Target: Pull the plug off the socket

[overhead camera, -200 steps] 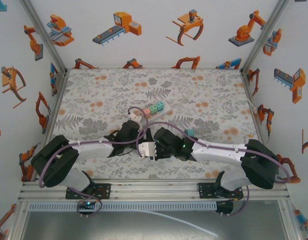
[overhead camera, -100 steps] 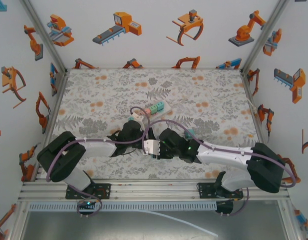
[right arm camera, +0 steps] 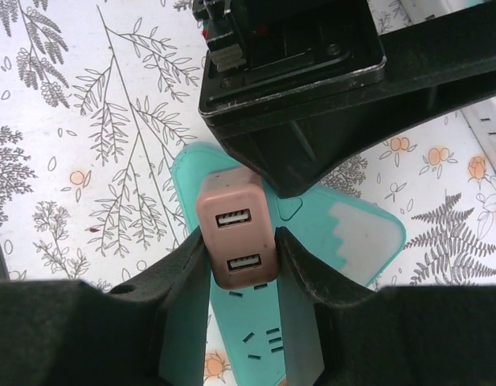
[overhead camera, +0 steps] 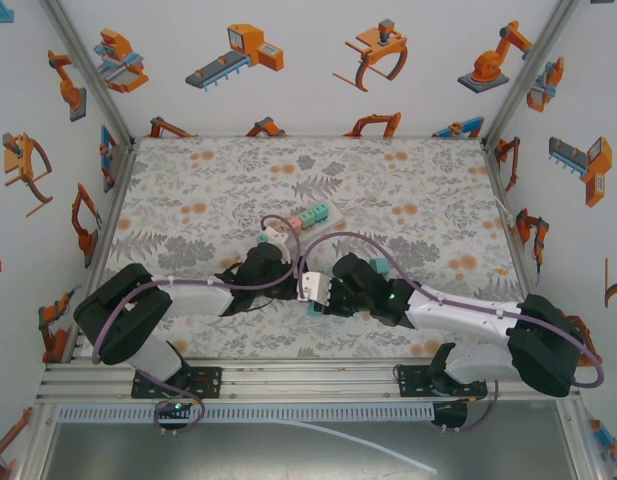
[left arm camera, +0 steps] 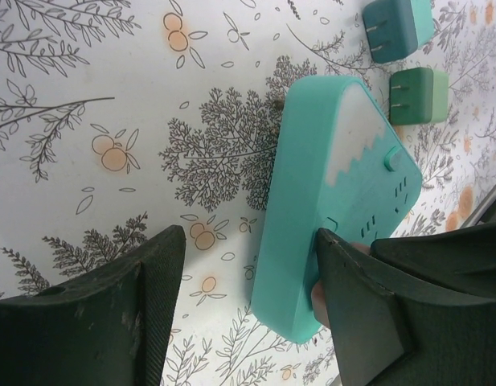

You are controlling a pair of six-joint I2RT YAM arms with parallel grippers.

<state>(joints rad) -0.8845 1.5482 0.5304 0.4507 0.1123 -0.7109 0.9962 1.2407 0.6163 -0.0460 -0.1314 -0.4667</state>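
Your right claw (right arm camera: 238,256) is clamped on the pink USB plug (right arm camera: 235,237). In the right wrist view the plug sits at the centre of the frame. One black finger (right arm camera: 179,277) presses its left side and the other presses its right side. Its two USB ports face the camera, one above the other.

Beneath the plug lies the teal power strip (right arm camera: 344,241), which runs from the centre toward the right edge and has a pale mountain-shaped patch. The plug's base is hidden, so you cannot tell whether its prongs sit in the socket. The black body of the left arm (right arm camera: 296,80) crosses the upper part of that view, just above the plug.

Your left claw (left arm camera: 248,233) stands open astride the strip. In the left wrist view the strip slants from upper centre down to lower centre. The right-hand finger (left arm camera: 352,305) touches its lower edge at lower right. The left-hand finger (left arm camera: 135,305) at lower left stands apart from it, with bare floral surface (left arm camera: 111,80) between them.

In the upper right corner of that view, a dark teal plug (left arm camera: 396,28) and a green plug (left arm camera: 420,95) lie loose on the surface. Their prongs point left and they lie near the strip's far end without touching it.
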